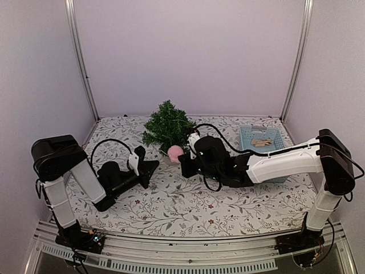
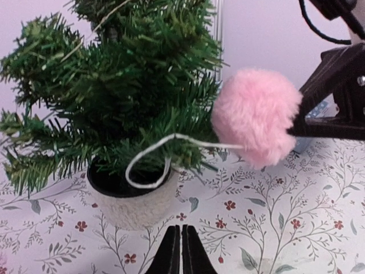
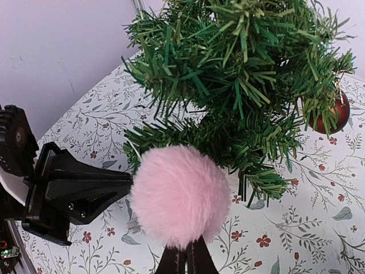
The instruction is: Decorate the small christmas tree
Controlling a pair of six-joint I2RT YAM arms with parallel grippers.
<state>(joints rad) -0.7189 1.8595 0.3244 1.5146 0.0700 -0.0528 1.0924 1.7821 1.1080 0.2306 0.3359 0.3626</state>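
- Nearest me, the left gripper (image 2: 180, 240) is sitting low over the table, its fingers pressed together on nothing.
- The right gripper (image 3: 185, 257) is pinching a pink pompom (image 3: 179, 194) from the right; its white loop (image 2: 145, 171) is dangling in front of the pot (image 2: 137, 205).
- The small christmas tree (image 1: 168, 125) is standing upright mid-table, bushy and dark green, and the pompom is possibly brushing its lower needles.
- It is looking light and tippy with springy branches, so steadying it by the pot seems wisest.
- A red bauble (image 3: 331, 117) is hanging on the far side.
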